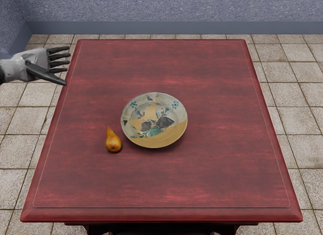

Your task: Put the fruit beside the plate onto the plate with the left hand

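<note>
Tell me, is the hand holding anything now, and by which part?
Nothing is held. The left hand is open, fingers spread, beyond the left edge of the table. The pear lies there beside the plate, apart from the hand.

A wide table (217, 68) of dark red wood fills most of the view, its grain running in streaks from side to side and its rounded rim a shade lighter than the top. It stands on a floor (298, 93) of square beige tiles with dark joints. Behind the table rises a speckled blue-grey wall (176, 5), with a darker baseboard (176, 27) along its foot, meeting a second wall at the left corner.
</note>
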Motion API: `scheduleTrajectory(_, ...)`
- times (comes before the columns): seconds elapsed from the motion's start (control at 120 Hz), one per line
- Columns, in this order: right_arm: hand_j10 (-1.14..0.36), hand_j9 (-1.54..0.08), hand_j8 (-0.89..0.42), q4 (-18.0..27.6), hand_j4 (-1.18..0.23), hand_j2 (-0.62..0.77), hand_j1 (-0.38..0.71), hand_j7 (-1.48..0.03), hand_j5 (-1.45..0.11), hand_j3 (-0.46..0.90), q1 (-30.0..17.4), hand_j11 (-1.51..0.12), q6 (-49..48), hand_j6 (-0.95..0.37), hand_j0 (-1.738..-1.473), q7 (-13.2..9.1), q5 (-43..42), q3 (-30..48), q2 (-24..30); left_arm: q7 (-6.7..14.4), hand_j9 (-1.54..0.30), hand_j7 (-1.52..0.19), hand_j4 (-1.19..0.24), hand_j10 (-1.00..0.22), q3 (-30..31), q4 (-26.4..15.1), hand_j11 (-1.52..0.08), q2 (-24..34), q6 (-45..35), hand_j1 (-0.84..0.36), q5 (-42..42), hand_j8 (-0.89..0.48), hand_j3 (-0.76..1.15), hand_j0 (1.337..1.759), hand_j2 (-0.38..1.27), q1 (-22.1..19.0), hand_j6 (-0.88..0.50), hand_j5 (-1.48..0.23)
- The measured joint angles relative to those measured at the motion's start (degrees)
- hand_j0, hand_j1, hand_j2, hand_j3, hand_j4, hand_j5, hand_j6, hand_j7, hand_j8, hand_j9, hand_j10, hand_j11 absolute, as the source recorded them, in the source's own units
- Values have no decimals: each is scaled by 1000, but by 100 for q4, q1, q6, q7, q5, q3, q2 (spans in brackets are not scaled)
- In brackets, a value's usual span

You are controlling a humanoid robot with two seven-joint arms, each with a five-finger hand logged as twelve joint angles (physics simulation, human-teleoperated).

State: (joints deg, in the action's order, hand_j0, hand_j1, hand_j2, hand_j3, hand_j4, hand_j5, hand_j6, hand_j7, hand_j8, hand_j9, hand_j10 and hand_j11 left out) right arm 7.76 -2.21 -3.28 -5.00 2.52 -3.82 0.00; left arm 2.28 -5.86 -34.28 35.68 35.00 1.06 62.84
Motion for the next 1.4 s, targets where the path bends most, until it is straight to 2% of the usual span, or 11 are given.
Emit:
scheduleTrajectory(0.225, -24, -31, -24, -8, -24, -5, -320, -31, -31, 0, -12, -31, 3, -24, -1658, 1, -7, 14, 0, 1, 0, 0, -1, 0, 5, -139, 0, 20, 0, 349, -45, 0, 0, 1658, 1, -25, 0, 0)
scheduleTrajectory(0.308, -24, -31, -24, -10, -24, -5, -320, -31, -31, 0, -17, -31, 3, -24, -1658, 4, -7, 18, 0, 2, 0, 0, 0, 0, 0, -150, 0, 53, 0, 349, -337, 0, 0, 1658, 1, 81, 0, 0)
scheduleTrajectory(0.408, -24, -31, -24, -10, -24, -5, -320, -31, -31, 0, -18, -31, 3, -24, -1658, 6, -6, 21, 0, -5, 0, 0, 0, 0, -20, -297, 0, 94, 0, 349, -1399, 0, 0, 1658, 1, 446, 0, 0)
scheduleTrajectory(0.608, -24, -31, -24, -11, -24, -5, -320, -31, -31, 0, -22, -31, 3, -24, -1658, 7, -6, 22, 0, -41, 0, 0, -2, -1, -64, -913, 0, 141, 0, 349, -3574, -1, 0, 1658, 1, 983, -2, 0)
scheduleTrajectory(0.792, -24, -31, -24, -12, -24, -5, -320, -31, -31, 0, -20, -31, 3, -24, -1658, 8, -6, 22, 0, -90, 0, 0, -3, -2, -97, -1900, 0, 285, 0, 349, -5495, -3, 0, 1658, 1, 986, -3, 0)
scheduleTrajectory(0.892, -24, -31, -24, -11, -24, -5, -320, -31, -31, 0, -23, -31, 3, -24, -1658, 8, -6, 22, 0, -327, 0, 0, -3, -2, -76, -2515, 0, 558, 0, 349, -6264, -4, 0, 1658, 1, 969, -4, 0)
scheduleTrajectory(0.967, -24, -31, -24, -11, -24, -5, -320, -31, -31, 0, -23, -31, 3, -24, -1658, 8, -6, 22, 0, -589, 0, 0, -4, -3, 19, -2984, 0, 878, 0, 349, -6696, -4, 0, 1658, 1, 999, -4, -1)
scheduleTrajectory(1.058, -24, -31, -24, -11, -24, -5, -320, -31, -31, 0, -23, -31, 3, -24, -1658, 8, -6, 22, 0, -923, 0, 0, -4, -3, 195, -3427, 0, 940, 0, 349, -7232, -4, 0, 1658, 1, 993, -5, -1)
scheduleTrajectory(1.2, -24, -31, -24, -11, -24, -5, -320, -31, -31, 0, -24, -31, 3, -24, -1658, 8, -6, 22, 0, -1409, 0, 0, -5, -4, 675, -3824, 0, 941, 0, 349, -7959, -5, 0, 1658, 1, 1129, -6, -1)
scheduleTrajectory(1.3, -24, -31, -24, -11, -24, -5, -320, -31, -31, 0, -22, -31, 3, -24, -1658, 7, -6, 22, 0, -1614, 0, 0, -4, -4, 1193, -3983, 0, 941, 0, 349, -8164, -5, 0, 1658, 1, 1478, -6, -1)
scheduleTrajectory(1.4, -24, -31, -24, -11, -24, -5, -320, -31, -31, 0, -23, -31, 3, -24, -1658, 7, -6, 22, 0, -1711, 0, 0, -4, -4, 1632, -4137, 0, 941, -83, 349, -8240, -5, 0, 1658, 1, 1736, -5, -1)
